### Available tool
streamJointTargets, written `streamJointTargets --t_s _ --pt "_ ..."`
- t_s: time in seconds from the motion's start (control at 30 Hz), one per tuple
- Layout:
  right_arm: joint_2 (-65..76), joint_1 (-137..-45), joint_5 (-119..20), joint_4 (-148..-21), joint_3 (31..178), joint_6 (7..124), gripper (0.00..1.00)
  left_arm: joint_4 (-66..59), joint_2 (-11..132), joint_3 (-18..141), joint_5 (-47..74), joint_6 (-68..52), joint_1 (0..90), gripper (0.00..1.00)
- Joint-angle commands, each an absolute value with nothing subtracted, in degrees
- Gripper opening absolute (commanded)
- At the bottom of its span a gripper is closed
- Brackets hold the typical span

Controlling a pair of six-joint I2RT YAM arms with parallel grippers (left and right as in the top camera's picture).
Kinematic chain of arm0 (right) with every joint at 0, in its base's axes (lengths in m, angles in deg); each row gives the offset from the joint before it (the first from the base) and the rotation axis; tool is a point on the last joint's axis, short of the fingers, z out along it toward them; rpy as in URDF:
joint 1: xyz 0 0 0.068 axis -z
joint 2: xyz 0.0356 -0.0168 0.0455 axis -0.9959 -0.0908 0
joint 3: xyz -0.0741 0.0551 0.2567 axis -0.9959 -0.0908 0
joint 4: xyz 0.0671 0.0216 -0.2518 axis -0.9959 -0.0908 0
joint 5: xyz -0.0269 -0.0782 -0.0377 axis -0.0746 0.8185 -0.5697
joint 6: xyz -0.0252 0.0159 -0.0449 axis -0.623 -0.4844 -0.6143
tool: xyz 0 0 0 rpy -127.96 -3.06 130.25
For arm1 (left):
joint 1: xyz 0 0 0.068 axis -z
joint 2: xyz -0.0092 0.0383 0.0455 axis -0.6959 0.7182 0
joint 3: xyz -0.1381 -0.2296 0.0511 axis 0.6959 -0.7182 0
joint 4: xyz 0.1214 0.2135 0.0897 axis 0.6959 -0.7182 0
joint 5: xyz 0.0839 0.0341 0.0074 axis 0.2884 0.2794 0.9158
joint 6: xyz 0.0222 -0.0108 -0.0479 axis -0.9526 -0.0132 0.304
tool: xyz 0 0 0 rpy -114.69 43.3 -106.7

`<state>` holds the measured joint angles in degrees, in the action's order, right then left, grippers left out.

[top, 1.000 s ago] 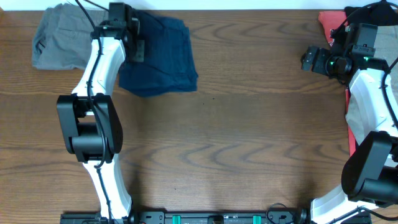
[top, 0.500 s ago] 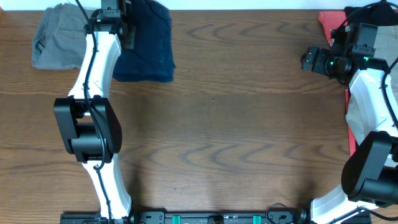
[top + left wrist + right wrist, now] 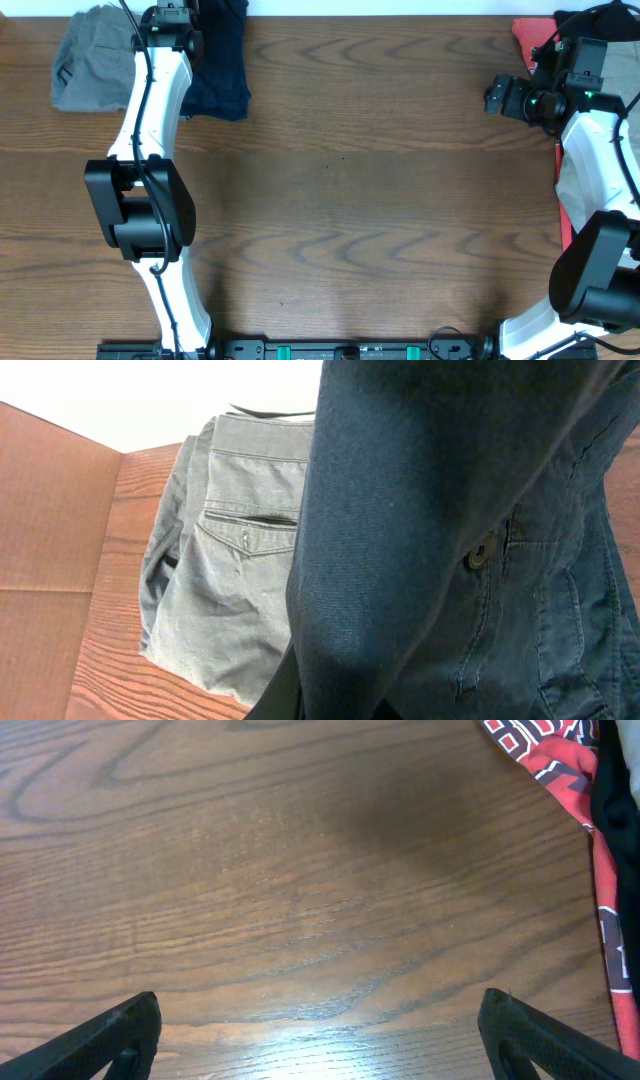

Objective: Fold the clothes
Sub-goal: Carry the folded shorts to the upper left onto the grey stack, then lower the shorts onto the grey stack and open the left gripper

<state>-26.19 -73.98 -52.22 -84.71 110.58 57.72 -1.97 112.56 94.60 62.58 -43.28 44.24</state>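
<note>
The dark navy blue shorts [image 3: 222,60] lie bunched at the far left edge of the table, beside the folded grey shorts [image 3: 90,68]. My left gripper [image 3: 190,25] is at the far edge and shut on the navy shorts, which fill the left wrist view [image 3: 450,540]; the grey shorts [image 3: 235,580] lie just past them there. My right gripper [image 3: 497,97] is open and empty above bare wood at the far right. A red printed garment [image 3: 560,760] shows at the right edge of the right wrist view.
More clothes lie along the right edge: the red garment [image 3: 525,35] at the far right corner, and grey and red cloth [image 3: 565,190] behind the right arm. The table's far edge [image 3: 380,14] runs close behind my left gripper.
My left gripper has pulled the navy shorts to the left and toward the far edge, next to the grey shorts. The navy cloth now looks narrower. The right arm has not moved.
</note>
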Motion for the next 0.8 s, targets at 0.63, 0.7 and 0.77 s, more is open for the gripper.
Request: streamJointTargets --t_s 0.63,0.7,0.77 --pt "-24.9 -73.6 -52.1 -84.8 111.4 58.2 0.99 -0.6 111.4 98.7 71.4 -44.0 43.8 0.06" --pt "-24.9 -73.6 -52.1 -84.8 111.4 58.2 0.99 -0.6 110.7 98.7 71.4 -44.0 43.8 0.06" --pt "-24.9 -73.6 -52.1 -84.8 111.4 58.2 0.99 -0.6 110.0 98.7 71.3 -44.0 43.9 0.06"
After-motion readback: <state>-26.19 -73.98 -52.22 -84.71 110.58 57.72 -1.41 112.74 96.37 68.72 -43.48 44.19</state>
